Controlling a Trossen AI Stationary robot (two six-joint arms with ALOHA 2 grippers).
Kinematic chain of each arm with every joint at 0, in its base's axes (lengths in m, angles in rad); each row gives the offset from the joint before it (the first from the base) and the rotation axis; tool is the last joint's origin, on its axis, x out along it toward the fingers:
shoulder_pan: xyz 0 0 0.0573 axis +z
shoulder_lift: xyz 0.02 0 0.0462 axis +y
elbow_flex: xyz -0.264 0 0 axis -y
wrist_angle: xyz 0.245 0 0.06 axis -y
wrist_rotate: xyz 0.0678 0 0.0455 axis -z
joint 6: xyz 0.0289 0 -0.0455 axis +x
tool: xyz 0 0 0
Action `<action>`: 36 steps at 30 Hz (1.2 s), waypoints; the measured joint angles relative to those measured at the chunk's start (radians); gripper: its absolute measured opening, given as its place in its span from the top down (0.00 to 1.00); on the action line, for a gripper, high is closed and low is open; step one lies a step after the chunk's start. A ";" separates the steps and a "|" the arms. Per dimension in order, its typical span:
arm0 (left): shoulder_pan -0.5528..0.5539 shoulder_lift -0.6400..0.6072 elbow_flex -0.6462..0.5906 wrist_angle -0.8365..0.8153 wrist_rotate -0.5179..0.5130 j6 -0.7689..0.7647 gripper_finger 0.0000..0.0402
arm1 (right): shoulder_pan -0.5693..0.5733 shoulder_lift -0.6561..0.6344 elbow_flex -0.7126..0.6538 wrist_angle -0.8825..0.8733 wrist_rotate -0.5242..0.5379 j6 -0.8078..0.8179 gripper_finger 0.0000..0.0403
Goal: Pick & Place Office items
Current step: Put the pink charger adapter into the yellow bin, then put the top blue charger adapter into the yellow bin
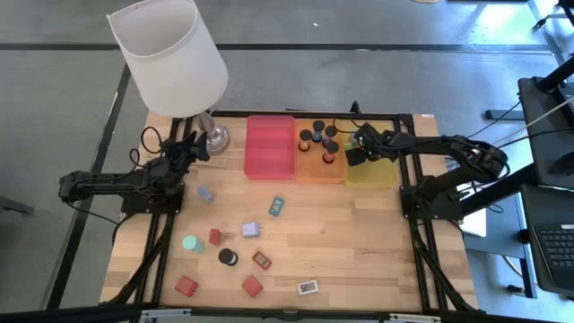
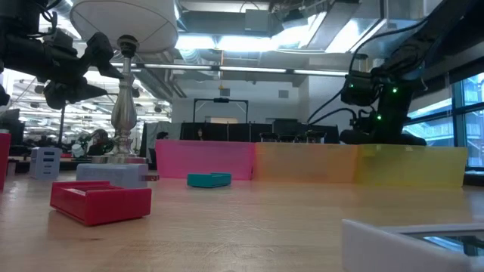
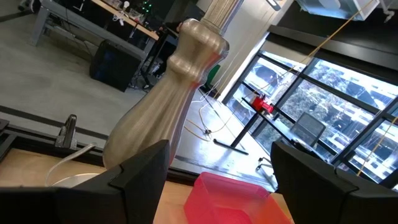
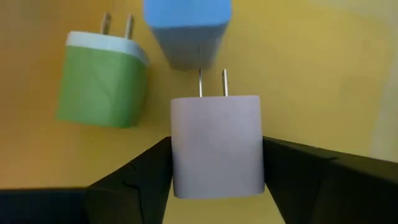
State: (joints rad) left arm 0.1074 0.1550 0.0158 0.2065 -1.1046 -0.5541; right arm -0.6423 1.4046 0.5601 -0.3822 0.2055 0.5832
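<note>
**Right jaws over the yellow tray, charger cube between them**

My right jaws [image 4: 216, 180] flank a lavender charger cube [image 4: 216, 144] with a finger on either side; whether they are pinching it or letting go I cannot tell. The left jaws [image 3: 217, 180] stand spread and empty at the bench's left rear, facing the lamp base [image 3: 168, 99].

The lavender cube sits in or just over the yellow tray [image 1: 384, 173] at the bench's rear edge, beside a green charger cube [image 4: 102, 78] and a blue one [image 4: 186, 31]. Black cylinders [image 1: 318, 139] fill the orange tray [image 1: 309, 170]; the red tray [image 1: 269, 148] looks bare.

I judge this a placing step. To finish cleanly, I would spread the jaws fully, then lift straight up, avoiding the neighbouring cubes and tray wall. Loose items [image 1: 251, 231] remain mid-bench and toward the front.
</note>
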 joint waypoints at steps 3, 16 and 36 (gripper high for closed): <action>0.000 0.000 0.000 0.000 0.000 0.000 0.31 | 0.000 -0.019 0.016 -0.005 -0.033 -0.019 0.38; 0.000 0.000 0.000 0.000 0.000 0.000 0.31 | 0.011 -0.044 0.247 -0.350 -0.085 -0.158 0.13; 0.000 0.000 0.000 0.000 0.000 0.000 0.31 | 0.446 -0.209 0.443 -0.245 -0.120 -0.452 0.26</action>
State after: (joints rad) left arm 0.1074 0.1548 0.0158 0.2062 -1.1042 -0.5541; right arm -0.1960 1.1955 1.0031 -0.6272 0.0859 0.1313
